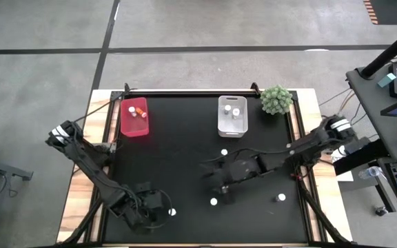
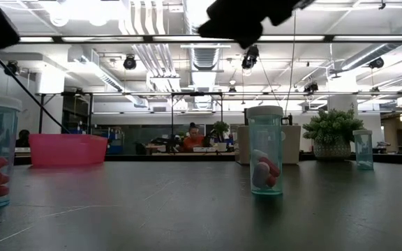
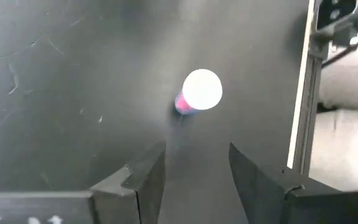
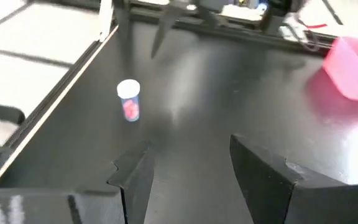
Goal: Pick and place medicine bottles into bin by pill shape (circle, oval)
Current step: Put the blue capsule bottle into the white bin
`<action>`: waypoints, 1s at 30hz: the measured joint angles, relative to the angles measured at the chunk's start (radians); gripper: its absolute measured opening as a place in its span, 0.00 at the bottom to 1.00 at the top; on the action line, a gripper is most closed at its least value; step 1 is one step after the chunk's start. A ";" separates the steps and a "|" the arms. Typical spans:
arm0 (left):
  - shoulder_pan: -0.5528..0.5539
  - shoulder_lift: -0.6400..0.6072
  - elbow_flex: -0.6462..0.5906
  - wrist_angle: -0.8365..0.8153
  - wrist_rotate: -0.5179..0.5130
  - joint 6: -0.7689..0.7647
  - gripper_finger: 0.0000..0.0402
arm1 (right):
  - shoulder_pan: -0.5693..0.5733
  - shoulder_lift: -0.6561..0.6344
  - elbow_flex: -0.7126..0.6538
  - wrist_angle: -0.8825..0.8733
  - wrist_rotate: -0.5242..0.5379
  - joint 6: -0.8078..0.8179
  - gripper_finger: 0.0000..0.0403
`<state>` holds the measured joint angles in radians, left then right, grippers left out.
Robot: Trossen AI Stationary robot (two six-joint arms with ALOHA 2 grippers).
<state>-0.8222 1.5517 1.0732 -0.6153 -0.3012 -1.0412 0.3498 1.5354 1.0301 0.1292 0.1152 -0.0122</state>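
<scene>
Small white-capped medicine bottles stand upright on the black table. One [image 1: 172, 212] is by the near edge, and my left gripper [image 1: 158, 207] hovers open just above and short of it. In the left wrist view this bottle [image 3: 202, 91] shows pink under its cap, ahead of the open fingers [image 3: 197, 174]. My right gripper [image 1: 212, 180] hangs open over mid-table, and the same near-edge bottle [image 1: 214, 202], holding red pills [image 4: 129, 101], stands ahead of it, off to one side. More bottles [image 1: 224, 152] [image 1: 281, 198] stand free.
A red bin [image 1: 134, 117] at the far left and a white bin [image 1: 232, 116] at the far middle each hold bottles. A green spiky plant ball [image 1: 276, 100] sits at the far right corner. Wooden rails edge the table.
</scene>
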 joint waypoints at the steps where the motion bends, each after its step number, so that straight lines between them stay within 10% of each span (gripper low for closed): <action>1: 0.000 0.000 -0.015 0.020 -0.007 0.000 0.40 | 0.007 0.028 0.026 -0.013 0.000 -0.009 0.50; 30: 0.011 0.000 -0.043 0.084 -0.074 0.079 0.40 | 0.122 0.207 0.187 -0.454 -0.018 0.106 0.50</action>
<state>-0.8108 1.5517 1.0298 -0.5313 -0.3748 -0.9623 0.4717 1.7428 1.2173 -0.3252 0.0967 0.0938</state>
